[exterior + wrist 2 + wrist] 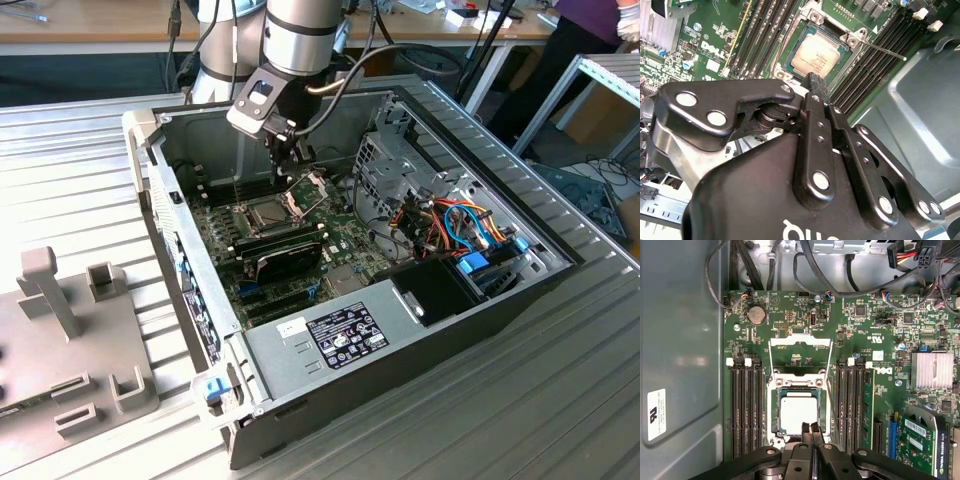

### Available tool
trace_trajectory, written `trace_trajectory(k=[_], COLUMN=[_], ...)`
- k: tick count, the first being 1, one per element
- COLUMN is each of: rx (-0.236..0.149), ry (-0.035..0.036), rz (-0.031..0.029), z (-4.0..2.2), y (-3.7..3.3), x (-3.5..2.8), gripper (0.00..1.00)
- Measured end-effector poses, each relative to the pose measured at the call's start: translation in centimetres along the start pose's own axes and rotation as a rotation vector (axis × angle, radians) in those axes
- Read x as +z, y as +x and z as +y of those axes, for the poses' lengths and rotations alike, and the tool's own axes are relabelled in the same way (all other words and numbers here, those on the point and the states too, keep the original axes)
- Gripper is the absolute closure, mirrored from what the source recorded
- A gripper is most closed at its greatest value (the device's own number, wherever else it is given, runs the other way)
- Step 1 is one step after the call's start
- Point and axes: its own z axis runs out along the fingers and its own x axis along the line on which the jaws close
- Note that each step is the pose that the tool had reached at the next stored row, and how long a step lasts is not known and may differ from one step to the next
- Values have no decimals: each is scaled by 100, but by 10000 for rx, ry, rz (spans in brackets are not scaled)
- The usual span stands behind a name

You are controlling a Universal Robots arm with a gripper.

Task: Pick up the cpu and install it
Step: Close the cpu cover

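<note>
The cpu (799,412) is a small silvery square lying flat in the dark socket on the green motherboard (790,320). The socket's hinged metal frame (800,342) stands swung open beyond it. My gripper (810,429) hovers just above the cpu's near edge, its two black fingers pressed together with nothing between them. In the second wrist view the cpu (817,52) lies just past the gripper (815,80). In the exterior view the gripper (291,158) hangs inside the open computer case (480,320), above the socket (262,212).
Memory slots (745,405) flank the socket on both sides. A silver heatsink (931,370) and a black card (285,250) sit nearby. Cables (455,225) and drive-bay parts fill one end of the case. A grey fixture (70,340) lies on the table; a person (590,20) stands behind.
</note>
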Motion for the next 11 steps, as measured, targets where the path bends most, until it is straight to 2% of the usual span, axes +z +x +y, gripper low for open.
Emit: trace_trajectory(k=[11], rx=[0], ry=[0], rz=[1], z=[0], y=[-1], x=[-53], gripper=[89])
